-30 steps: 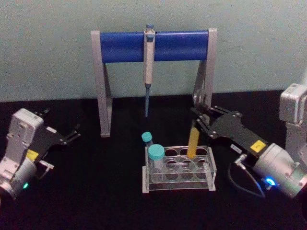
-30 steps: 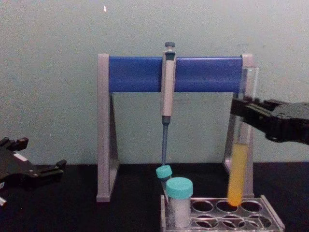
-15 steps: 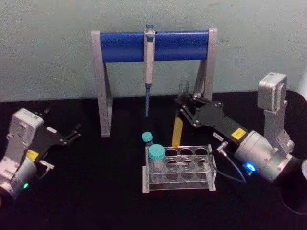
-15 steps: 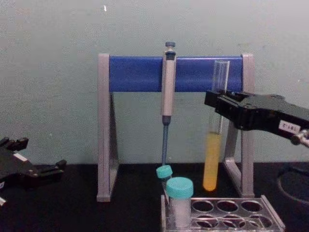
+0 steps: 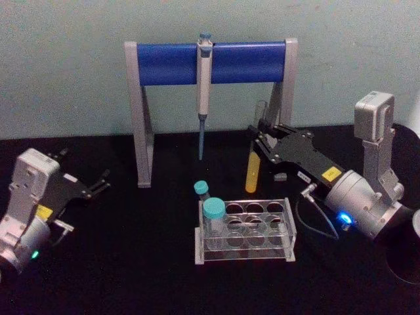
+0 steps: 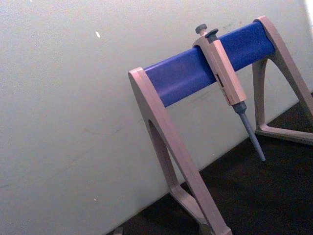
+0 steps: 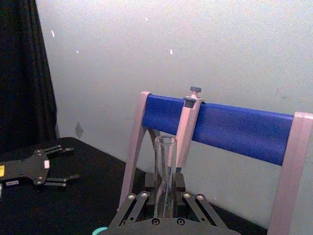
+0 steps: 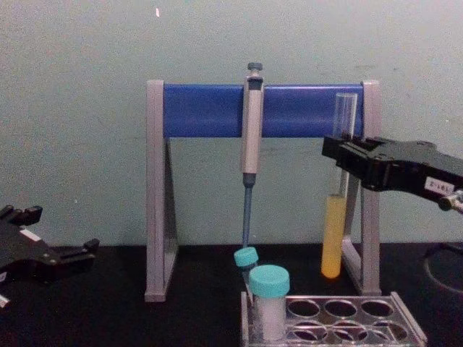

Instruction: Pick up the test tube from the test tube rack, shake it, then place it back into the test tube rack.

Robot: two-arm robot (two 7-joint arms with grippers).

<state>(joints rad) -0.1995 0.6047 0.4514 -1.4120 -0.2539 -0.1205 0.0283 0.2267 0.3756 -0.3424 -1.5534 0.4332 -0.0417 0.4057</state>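
Nearest on the black bench [image 5: 151, 262] sits the test tube rack [image 5: 246, 256], with two teal-capped tubes [image 5: 213, 211] at its 9 o'clock end. Well off at 9 o'clock the left gripper [image 5: 100, 184] rests, jaws spread wide. From 3 o'clock the right gripper [image 5: 258, 139] reaches in, jaws clamped on the test tube [image 5: 252, 176], which hangs upright in the air past the rack's 12 o'clock edge. Farthest stands the blue-barred stand [image 5: 170, 62] with a pipette [image 5: 204, 79].

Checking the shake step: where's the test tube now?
Chest view, right side: the test tube hangs upright in the right tool, above the test tube rack, beside the stand's right leg.
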